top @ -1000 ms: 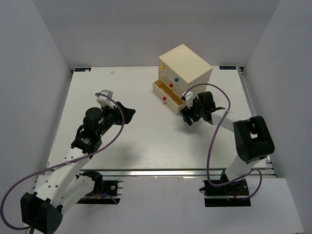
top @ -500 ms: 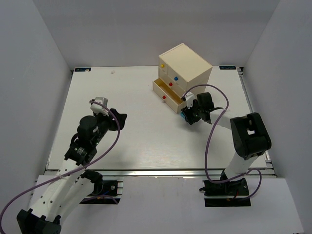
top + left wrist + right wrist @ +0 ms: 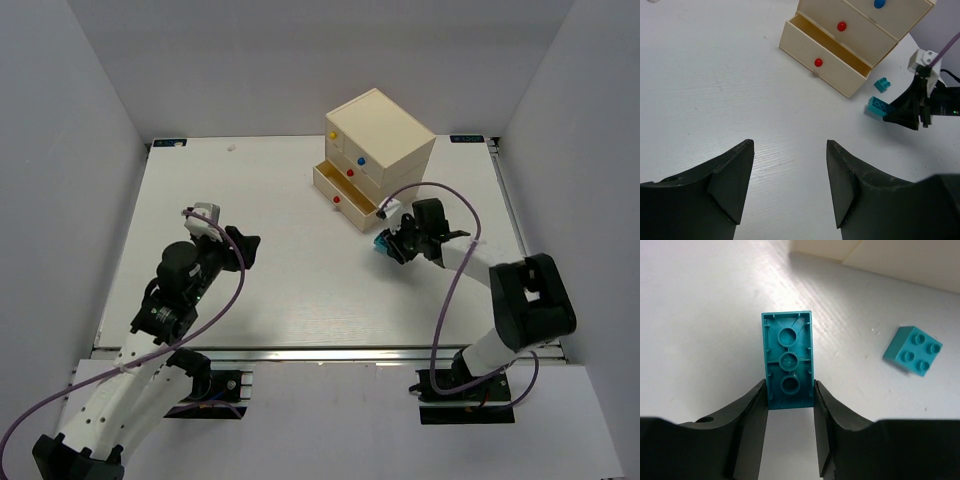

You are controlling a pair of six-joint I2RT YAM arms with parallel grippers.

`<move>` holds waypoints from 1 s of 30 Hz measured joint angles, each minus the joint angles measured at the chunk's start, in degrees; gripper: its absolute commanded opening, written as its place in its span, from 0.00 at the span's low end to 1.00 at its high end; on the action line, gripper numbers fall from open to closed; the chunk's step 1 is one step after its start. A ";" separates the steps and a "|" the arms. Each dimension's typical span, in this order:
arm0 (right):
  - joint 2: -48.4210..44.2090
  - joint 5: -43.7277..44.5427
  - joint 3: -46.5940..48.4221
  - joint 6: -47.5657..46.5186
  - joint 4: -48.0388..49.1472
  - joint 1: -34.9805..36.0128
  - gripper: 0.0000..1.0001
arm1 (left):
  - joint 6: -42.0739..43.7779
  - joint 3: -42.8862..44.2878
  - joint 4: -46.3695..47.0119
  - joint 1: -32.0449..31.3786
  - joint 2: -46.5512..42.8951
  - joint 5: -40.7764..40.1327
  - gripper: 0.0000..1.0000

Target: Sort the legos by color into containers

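The cream chest (image 3: pixel 380 135) stands at the back right; its bottom drawer (image 3: pixel 345 200), with a red knob, is pulled open. My right gripper (image 3: pixel 385 243) is shut on a long teal-blue lego (image 3: pixel 788 360), underside facing the camera, low over the table just in front of the open drawer. This lego also shows in the left wrist view (image 3: pixel 878 106). A small square teal-blue lego (image 3: pixel 912 350) lies on the table beside the chest (image 3: pixel 883 84). My left gripper (image 3: pixel 790 150) is open and empty over bare table at the left (image 3: pixel 243 243). No other legos show.
The chest's two upper drawers, with a yellow knob (image 3: pixel 333 138) and a blue knob (image 3: pixel 362 160), are closed. White walls enclose the table (image 3: pixel 300 290) on three sides. Purple cables loop over both arms.
My left arm pulled back toward the near left. My right gripper moved slightly nearer, away from the drawer, and now holds the teal-blue lego.
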 measured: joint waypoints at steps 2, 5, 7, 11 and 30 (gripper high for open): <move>-4.98 -1.25 -1.11 -1.88 -3.58 0.02 0.00 | 0.00 0.00 -0.02 -0.02 -0.52 0.07 0.70; -11.76 -3.17 -0.48 -3.80 -7.56 0.26 0.00 | -0.02 0.00 0.00 0.07 -1.20 0.28 0.70; -14.08 -3.37 1.95 -4.28 -10.12 0.87 0.00 | -0.02 0.00 0.02 0.07 -1.53 0.31 0.70; -13.77 -1.53 8.72 -4.63 -13.14 3.58 0.00 | -0.04 -0.02 0.02 0.07 -2.01 0.33 0.70; 12.68 43.10 38.71 -6.64 -22.29 26.84 0.00 | -0.04 -0.04 -0.02 0.00 -4.24 -0.33 0.70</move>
